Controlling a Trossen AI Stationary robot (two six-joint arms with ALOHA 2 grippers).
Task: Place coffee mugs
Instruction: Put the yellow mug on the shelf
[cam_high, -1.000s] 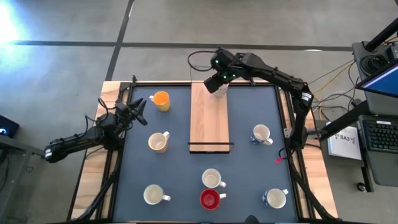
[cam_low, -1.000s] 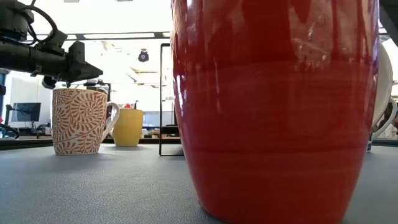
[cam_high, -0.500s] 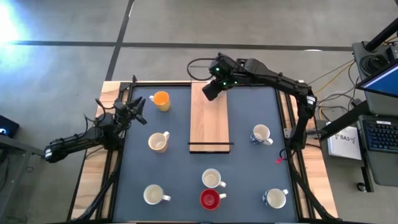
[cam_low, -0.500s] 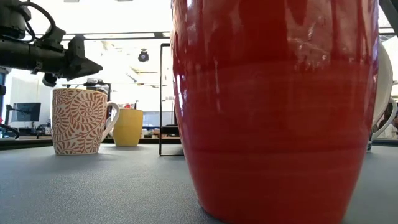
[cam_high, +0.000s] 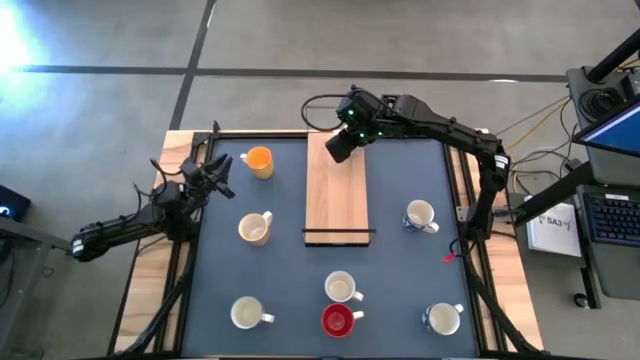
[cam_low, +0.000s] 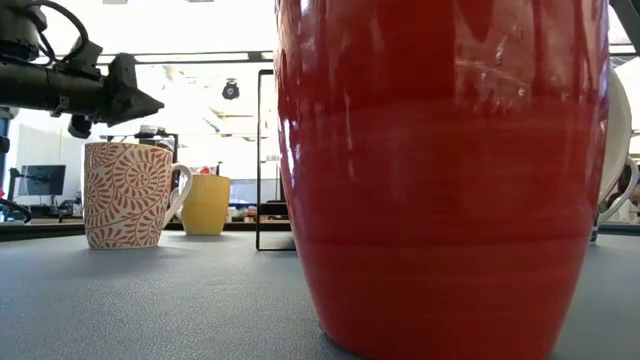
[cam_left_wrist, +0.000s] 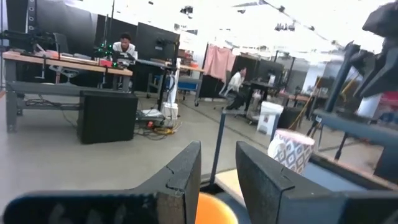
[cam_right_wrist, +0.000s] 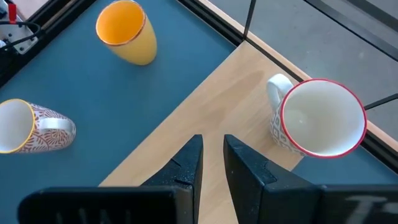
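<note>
Coffee mugs (cam_high: 343, 289) unmarked, red-rimmed mug (cam_right_wrist: 320, 118) on wooden board (cam_high: 337, 195)

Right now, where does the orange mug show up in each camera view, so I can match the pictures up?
High view: orange mug at the mat's far left, left of the wooden board.
Low view: orange mug left of centre, behind the patterned mug.
Left wrist view: only its rim shows at the bottom edge, between that arm's fingers.
Right wrist view: orange mug near the top left.
Shared landmark: the patterned mug.
</note>
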